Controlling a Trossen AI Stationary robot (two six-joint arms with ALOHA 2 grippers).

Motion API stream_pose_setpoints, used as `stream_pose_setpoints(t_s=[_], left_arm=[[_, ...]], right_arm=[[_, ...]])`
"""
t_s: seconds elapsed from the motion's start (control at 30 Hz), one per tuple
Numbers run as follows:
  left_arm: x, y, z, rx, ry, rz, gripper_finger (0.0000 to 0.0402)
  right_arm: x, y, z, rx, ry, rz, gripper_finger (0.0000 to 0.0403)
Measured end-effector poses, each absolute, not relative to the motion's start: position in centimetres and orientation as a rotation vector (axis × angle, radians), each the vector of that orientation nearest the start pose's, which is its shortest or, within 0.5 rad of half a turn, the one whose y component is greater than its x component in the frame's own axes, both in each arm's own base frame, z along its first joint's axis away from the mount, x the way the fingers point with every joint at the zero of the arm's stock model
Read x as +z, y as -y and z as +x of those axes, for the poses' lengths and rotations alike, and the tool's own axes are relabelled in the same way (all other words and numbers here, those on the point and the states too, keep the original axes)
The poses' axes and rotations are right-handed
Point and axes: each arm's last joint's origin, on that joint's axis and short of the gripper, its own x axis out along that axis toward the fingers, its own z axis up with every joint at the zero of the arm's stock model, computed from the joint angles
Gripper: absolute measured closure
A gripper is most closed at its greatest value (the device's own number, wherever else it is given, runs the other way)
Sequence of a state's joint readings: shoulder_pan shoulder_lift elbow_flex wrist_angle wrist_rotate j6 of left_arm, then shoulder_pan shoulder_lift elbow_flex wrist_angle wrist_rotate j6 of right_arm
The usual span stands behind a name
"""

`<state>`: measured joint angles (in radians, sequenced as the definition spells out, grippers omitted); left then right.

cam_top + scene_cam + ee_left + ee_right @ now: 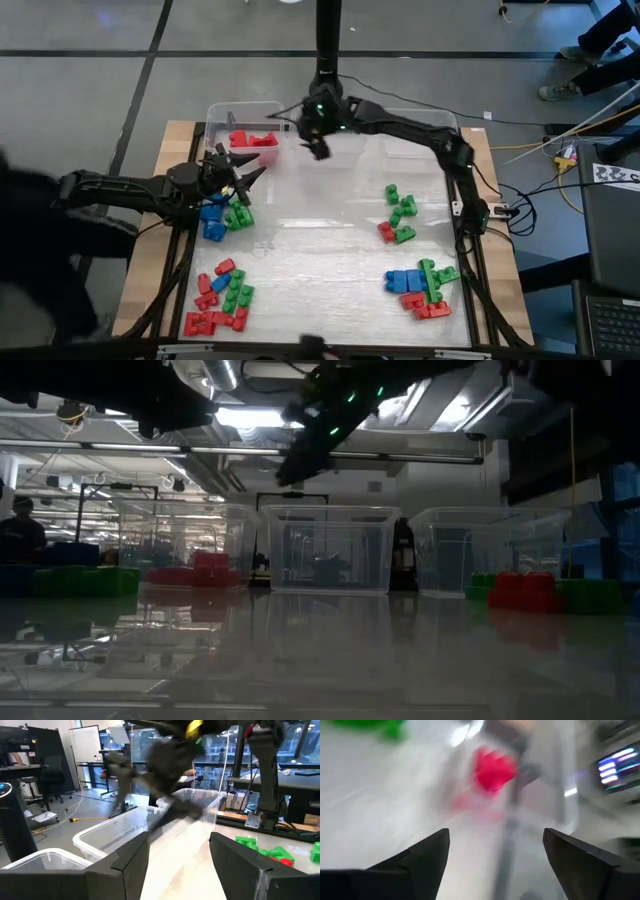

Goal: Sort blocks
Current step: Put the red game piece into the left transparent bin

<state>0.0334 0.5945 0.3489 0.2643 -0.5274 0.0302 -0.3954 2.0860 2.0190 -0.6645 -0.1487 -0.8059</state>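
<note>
My right gripper (318, 146) hangs high over the table (330, 250) at about twelve o'clock, just beside the clear plastic bin (215, 115) at eleven o'clock that holds a few small red studded plastic bricks (252, 139). Its fingers stand spread with nothing between them, as my right wrist view shows: a blur of red lies beyond the empty gap. I judge it sits here because red goes in that bin.

My left gripper (238, 180) waits at nine o'clock, held over a small cluster of blue and green bricks (222, 217); its fingers are parted and empty in my left wrist view, so I take it to be poised for the next pick, out of the other arm's way.

The remaining bricks lie in loose heaps on the table: a mostly red pile with some green and blue (222, 298) at seven o'clock, a mixed blue, green and red pile (421, 287) at five o'clock, and a green and red scatter (398, 216) at three o'clock. In the low view two more clear bins stand alongside the red one, the middle bin (328, 549) apparently bare, so most of the sorting is still ahead.
</note>
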Motion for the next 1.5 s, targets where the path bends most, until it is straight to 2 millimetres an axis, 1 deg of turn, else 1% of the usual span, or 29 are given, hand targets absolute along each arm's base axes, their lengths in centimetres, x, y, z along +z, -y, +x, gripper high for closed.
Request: stream_pose_setpoints(t_s=[0.13, 0.23, 0.37, 0.43, 0.5, 0.63, 0.77, 0.9, 1.0, 1.13, 1.2, 1.3, 1.5], left_arm=[[25.1, -1.9, 14.6, 0.561, 0.006, 0.028, 0.0204], [25.1, -1.9, 14.7, 0.560, 0.003, 0.023, 0.0204], [25.0, -1.9, 14.8, 0.557, -0.003, 0.024, 0.0204], [25.0, -1.9, 14.8, 0.558, -0.005, 0.025, 0.0204], [24.9, -1.9, 14.8, 0.558, -0.009, 0.028, 0.0204], [24.9, -1.9, 14.9, 0.558, -0.013, 0.027, 0.0204], [24.9, -1.9, 14.9, 0.557, -0.012, 0.027, 0.0204], [24.9, -1.9, 14.9, 0.557, -0.004, 0.022, 0.0204], [25.0, -1.9, 14.9, 0.558, -0.001, 0.020, 0.0204], [25.0, -1.9, 14.9, 0.558, 0.001, 0.020, 0.0204], [25.0, -1.9, 14.9, 0.558, 0.002, 0.020, 0.0204], [25.0, -1.9, 14.9, 0.558, 0.003, 0.019, 0.0204], [25.0, -1.9, 14.9, 0.558, 0.002, 0.021, 0.0204]], right_arm=[[34.0, 14.1, 40.1, 0.174, -0.895, -0.514, 0.0090], [34.7, 11.2, 38.5, 0.232, -1.020, -0.463, 0.0090], [35.0, 7.0, 37.1, 0.272, -1.178, -0.453, 0.0091], [34.7, 5.0, 36.7, 0.276, -1.234, -0.471, 0.0090], [33.9, 3.2, 36.5, 0.291, -1.270, -0.487, 0.0091], [31.8, 0.6, 35.1, 0.328, -1.322, -0.475, 0.0092], [28.5, -0.5, 33.0, 0.316, -1.374, -0.427, 0.0093], [25.4, -1.1, 30.2, 0.270, -1.413, -0.333, 0.0093], [23.1, -1.3, 28.5, 0.241, -1.444, -0.183, 0.0093], [20.7, -1.4, 27.3, 0.143, -1.482, 0.013, 0.0093], [20.0, -1.4, 27.0, 0.073, -1.501, 0.106, 0.0093], [19.4, -1.4, 26.6, 0.008, -1.526, 0.179, 0.0093], [18.6, -1.3, 26.5, -0.032, -1.502, 0.196, 0.0093]])
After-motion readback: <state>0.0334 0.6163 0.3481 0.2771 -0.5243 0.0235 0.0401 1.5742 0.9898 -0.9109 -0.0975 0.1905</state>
